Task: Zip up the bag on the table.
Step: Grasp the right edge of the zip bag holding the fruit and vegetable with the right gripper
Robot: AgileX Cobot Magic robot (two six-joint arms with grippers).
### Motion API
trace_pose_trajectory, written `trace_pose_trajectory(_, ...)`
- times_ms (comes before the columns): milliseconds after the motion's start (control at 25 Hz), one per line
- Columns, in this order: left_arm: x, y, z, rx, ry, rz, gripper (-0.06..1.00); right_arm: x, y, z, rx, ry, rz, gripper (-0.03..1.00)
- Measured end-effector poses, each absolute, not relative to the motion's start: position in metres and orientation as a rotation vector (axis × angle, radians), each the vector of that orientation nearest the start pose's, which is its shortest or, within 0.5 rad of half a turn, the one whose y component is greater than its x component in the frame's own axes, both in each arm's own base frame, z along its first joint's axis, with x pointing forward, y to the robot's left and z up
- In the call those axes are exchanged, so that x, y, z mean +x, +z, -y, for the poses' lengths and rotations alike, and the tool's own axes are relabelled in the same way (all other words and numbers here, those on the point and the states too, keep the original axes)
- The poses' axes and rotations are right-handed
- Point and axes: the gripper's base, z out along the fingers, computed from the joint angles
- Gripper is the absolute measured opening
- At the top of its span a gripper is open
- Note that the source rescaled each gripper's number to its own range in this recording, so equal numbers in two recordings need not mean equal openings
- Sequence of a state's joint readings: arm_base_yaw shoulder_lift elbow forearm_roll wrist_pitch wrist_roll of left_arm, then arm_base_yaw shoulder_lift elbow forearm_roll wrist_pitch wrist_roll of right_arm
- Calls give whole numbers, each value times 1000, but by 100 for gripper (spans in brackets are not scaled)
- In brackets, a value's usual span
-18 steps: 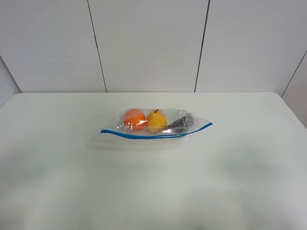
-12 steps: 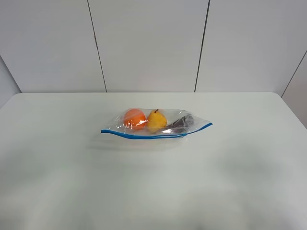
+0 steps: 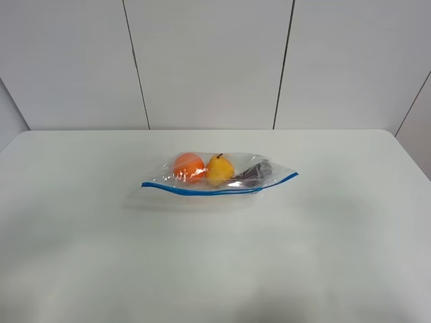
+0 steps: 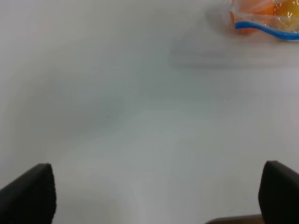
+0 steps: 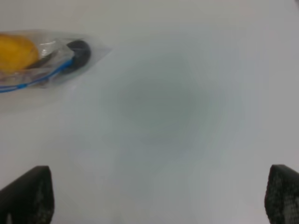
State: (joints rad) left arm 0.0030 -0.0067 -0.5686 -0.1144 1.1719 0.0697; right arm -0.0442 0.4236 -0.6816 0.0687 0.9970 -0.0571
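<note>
**Bag lies crosswise between two open, empty grippers**

The bag (image 3: pixel 219 176) sits near the middle of the table (image 3: pixel 101 256), a little toward its far side. Its long axis runs side to side across the robot's front. The blue zip strip (image 3: pixel 202 190) follows the long edge that faces the robot, so the seal is on the reachable side. Through the clear plastic, going from the left-arm end to the right-arm end, show an orange fruit (image 3: pixel 189 166), a yellow pear (image 3: pixel 219 168) and a dark object (image 3: pixel 254 173). Part of the strip looks doubled, which suggests it is not pressed shut there, though the pictures do not settle how much is sealed.

The left gripper (image 4: pixel 154 193) has its fingers spread wide with nothing between them. The orange-fruit end of the bag lies well ahead of it and inward toward the table's middle. The right gripper (image 5: pixel 154 196) is likewise wide apart and empty, and the dark-object end lies ahead of it and inward. Neither arm shows in the high view.

Each arm has its own end of the strip, and the right arm is nearer. Both must travel forward and inward to reach the near edge.
</note>
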Motion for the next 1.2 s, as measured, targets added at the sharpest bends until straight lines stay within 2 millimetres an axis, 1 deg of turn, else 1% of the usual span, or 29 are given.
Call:
trace_pose_trajectory(80, -19, 287, 10, 87, -92, -2074, 100, 86, 339, -4, 5, 81, -2279, 100)
trace_pose_trajectory(240, -19, 287, 10, 87, -92, -2074, 100, 151, 354, -8, 37, 201, -2412, 100)
trace_pose_trajectory(320, -19, 287, 10, 87, -92, -2074, 100, 182, 354, -10, 54, 251, -2479, 100)
trace_pose_trajectory(400, -19, 287, 10, 87, -92, -2074, 100, 216, 349, -11, 64, 297, -2558, 100)
trace_pose_trajectory(440, -19, 287, 10, 87, -92, -2074, 100, 229, 346, -11, 62, 316, -2585, 100)
trace_pose_trajectory(560, -19, 287, 10, 87, -92, -2074, 100, 271, 330, -15, 59, 409, -2662, 100)
trace_pose_trajectory(640, -19, 287, 10, 87, -92, -2074, 100, 295, 320, -18, 63, 479, -2700, 100)
trace_pose_trajectory(720, -19, 287, 10, 87, -92, -2074, 100, 316, 305, -21, 81, 563, -2745, 100)
trace_pose_trajectory(840, -19, 287, 10, 87, -92, -2074, 100, 345, 276, -29, 105, 738, -2813, 98)
trace_pose_trajectory(960, -19, 287, 10, 87, -92, -2074, 100, 366, 250, -37, 117, 928, -2847, 95)
trace_pose_trajectory(1040, -19, 287, 10, 87, -92, -2074, 100, 376, 234, -41, 140, 1027, -2854, 92)
trace_pose_trajectory(1120, -19, 287, 10, 87, -92, -2074, 100, 385, 218, -44, 177, 1114, -2863, 86)
trace_pose_trajectory(1200, -19, 287, 10, 87, -92, -2074, 100, 390, 205, -46, 196, 1175, -2874, 78)
